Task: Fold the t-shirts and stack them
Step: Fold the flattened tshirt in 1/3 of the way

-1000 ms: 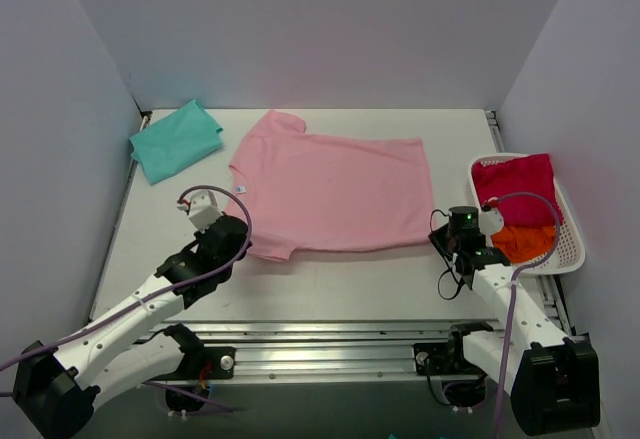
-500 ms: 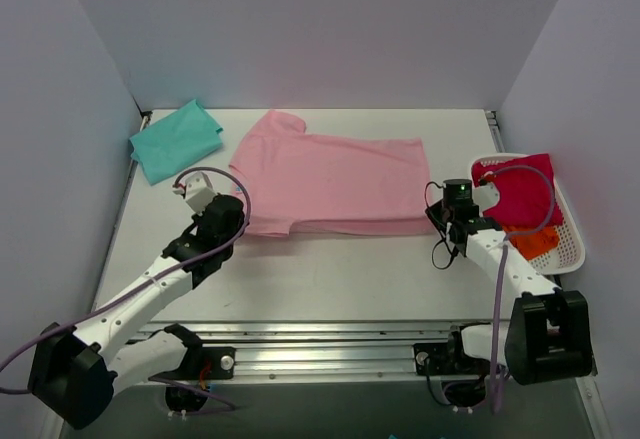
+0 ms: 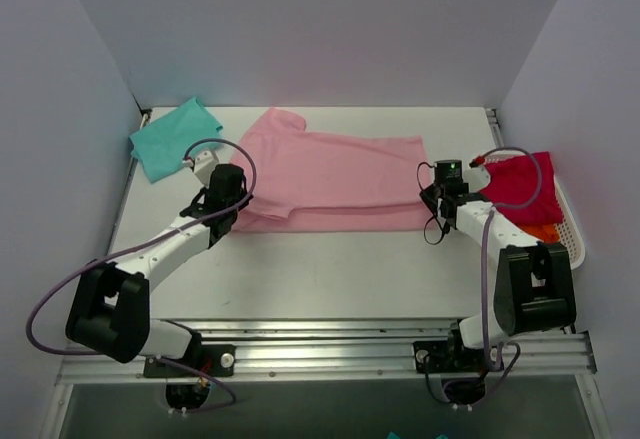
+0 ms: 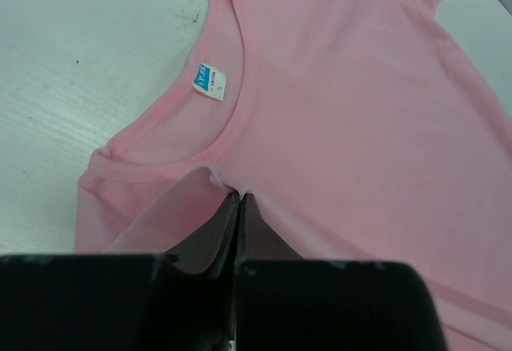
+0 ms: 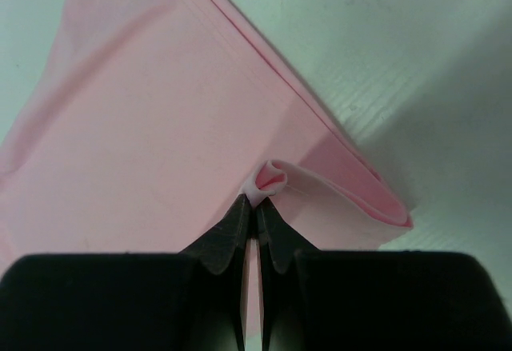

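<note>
left tool (image 4: 238, 201) pinched pink shirt (image 3: 330, 174) near collar | right tool (image 5: 256, 205) pinched its hem | teal shirt (image 3: 172, 139) lay near its collar end, apart

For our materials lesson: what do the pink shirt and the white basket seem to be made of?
The pink shirt looks like soft, matte knit cloth, perhaps cotton: it folds and puckers where pinched. The white basket seems rigid plastic, judging by its openwork wall.

White table (image 3: 330, 259) — pink t-shirt (image 3: 340, 174) across the middle, teal t-shirt (image 3: 172, 139) far-left, basket (image 3: 570, 221) right edge
</note>
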